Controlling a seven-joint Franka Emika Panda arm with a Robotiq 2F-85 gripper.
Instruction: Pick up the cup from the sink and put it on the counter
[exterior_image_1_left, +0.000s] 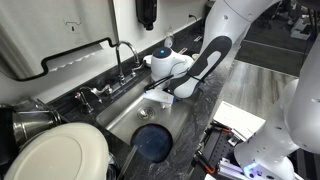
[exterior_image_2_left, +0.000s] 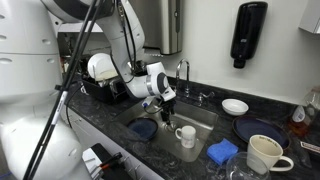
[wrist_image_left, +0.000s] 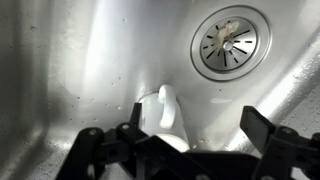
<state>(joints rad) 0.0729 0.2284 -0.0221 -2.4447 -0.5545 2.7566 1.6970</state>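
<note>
The small white cup (exterior_image_2_left: 186, 136) with a handle stands upright on the floor of the steel sink (exterior_image_2_left: 205, 118). In the wrist view the cup (wrist_image_left: 165, 115) sits just inside the left finger, handle towards the round drain (wrist_image_left: 230, 42). My gripper (wrist_image_left: 195, 125) is open, above the cup, with its fingers not yet either side of it and not touching it. It shows above and beside the cup in both exterior views (exterior_image_2_left: 165, 103) (exterior_image_1_left: 160, 97). The dark speckled counter (exterior_image_2_left: 105, 122) surrounds the sink.
A dark blue round dish (exterior_image_1_left: 153, 142) lies in the sink near the gripper. The chrome faucet (exterior_image_1_left: 125, 55) stands behind the basin. A blue sponge (exterior_image_2_left: 222, 151), a large white mug (exterior_image_2_left: 262, 153), a dark plate (exterior_image_2_left: 258, 130) and a white bowl (exterior_image_2_left: 235, 106) sit on the counter. A steel pot (exterior_image_1_left: 30, 120) sits at the end.
</note>
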